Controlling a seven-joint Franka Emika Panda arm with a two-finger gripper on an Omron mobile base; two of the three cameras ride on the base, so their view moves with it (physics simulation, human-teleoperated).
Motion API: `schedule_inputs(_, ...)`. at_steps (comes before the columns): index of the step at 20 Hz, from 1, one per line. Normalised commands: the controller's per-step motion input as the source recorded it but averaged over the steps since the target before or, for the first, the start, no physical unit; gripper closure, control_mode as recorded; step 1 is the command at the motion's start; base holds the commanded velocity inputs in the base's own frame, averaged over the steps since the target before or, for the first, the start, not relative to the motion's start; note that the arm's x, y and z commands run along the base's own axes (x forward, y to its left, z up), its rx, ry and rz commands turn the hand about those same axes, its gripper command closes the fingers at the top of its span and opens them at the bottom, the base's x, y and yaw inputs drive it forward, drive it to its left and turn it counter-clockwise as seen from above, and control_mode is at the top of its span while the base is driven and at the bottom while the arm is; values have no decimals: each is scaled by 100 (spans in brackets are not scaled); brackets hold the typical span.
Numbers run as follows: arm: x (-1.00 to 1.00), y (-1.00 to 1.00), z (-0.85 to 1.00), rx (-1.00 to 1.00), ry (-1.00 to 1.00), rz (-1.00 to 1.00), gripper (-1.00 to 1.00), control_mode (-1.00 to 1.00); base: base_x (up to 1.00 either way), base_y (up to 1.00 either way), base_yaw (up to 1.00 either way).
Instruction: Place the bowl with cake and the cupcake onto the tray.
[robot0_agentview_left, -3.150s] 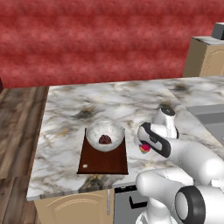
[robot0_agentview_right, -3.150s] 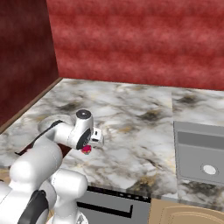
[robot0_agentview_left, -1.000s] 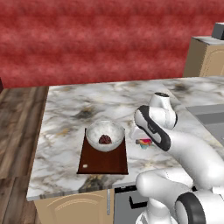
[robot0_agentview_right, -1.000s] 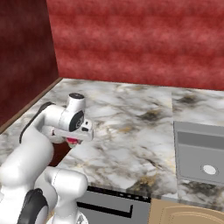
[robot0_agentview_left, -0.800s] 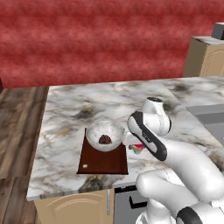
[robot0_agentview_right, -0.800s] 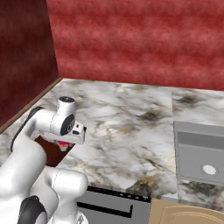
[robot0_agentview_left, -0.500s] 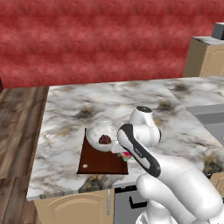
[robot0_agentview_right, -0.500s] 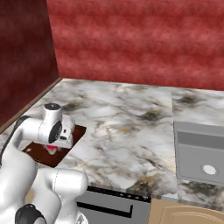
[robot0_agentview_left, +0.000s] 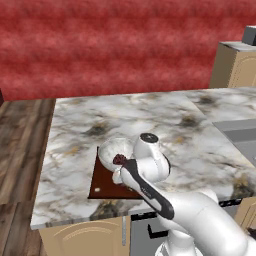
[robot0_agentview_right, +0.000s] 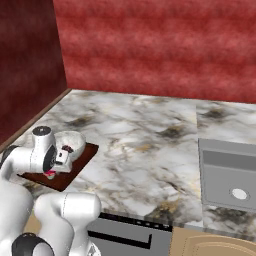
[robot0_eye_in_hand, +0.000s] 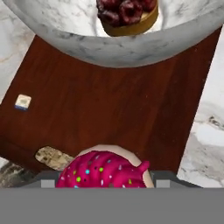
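Holding cupcake (robot0_eye_in_hand: 104, 170) in clamped jaws above tray (robot0_eye_in_hand: 109, 113), bowl (robot0_eye_in_hand: 118, 41) beyond, no writing

From behind the white arm on its left, one camera looks forward and down across the marbled stone counter (robot0_agentview_left: 150, 120) toward the red wall, and its twin behind the arm on the right faces the same way from the other side. Both take in the flat dark reddish-brown wooden tray (robot0_agentview_left: 106, 178) (robot0_agentview_right: 76, 167) and the round speckled white-grey bowl (robot0_agentview_left: 111, 150) (robot0_agentview_right: 71, 138) resting on it. The hand camera sits very close above that tray (robot0_eye_in_hand: 109, 105), looking down its length, with the bowl's rim (robot0_eye_in_hand: 118, 48) across the top and a pink-topped cupcake (robot0_eye_in_hand: 104, 170) right under the lens.
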Motion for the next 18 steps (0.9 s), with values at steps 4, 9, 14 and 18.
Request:
schedule_inputs(4,19,13,-25,-7,-6,0,100,-100,0,0,0)
schedule_inputs(9,22,2,-10,-3,-5,0,-100,-100,0,0,0)
schedule_inputs(14,7,0,17,0,-5,0,-100,-100,0,0,0)
schedule_inputs(18,0,0,40,0,-1,0,-100,-100,0,0,0)
